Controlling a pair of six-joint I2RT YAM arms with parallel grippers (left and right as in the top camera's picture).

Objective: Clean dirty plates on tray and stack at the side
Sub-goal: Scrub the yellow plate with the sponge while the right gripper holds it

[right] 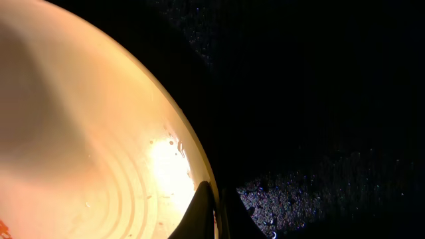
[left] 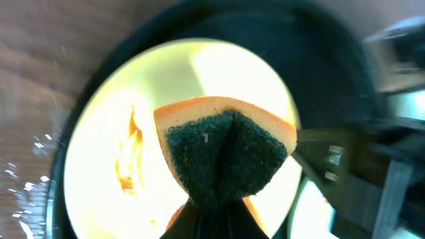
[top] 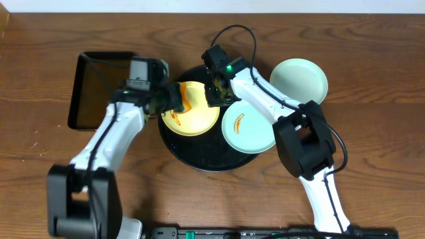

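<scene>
Plate [top: 197,114], pale yellow, directly under sponge [left: 226,156] in left tool [top: 172,99]

overhead even, sharp | left wrist plate [left: 232,73] overexposed, blurred | right wrist dim, glare

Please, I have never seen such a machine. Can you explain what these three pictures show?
Two white robot arms work at a wooden table. One picture looks down from above; the others come from cameras on each wrist. The left gripper holds a sponge over the yellow plate, which has an orange smear. The right gripper pinches that plate's rim. It lies on a round black tray beside a smeared mint plate. A second mint plate and a rectangular tray lie on the table.
</scene>
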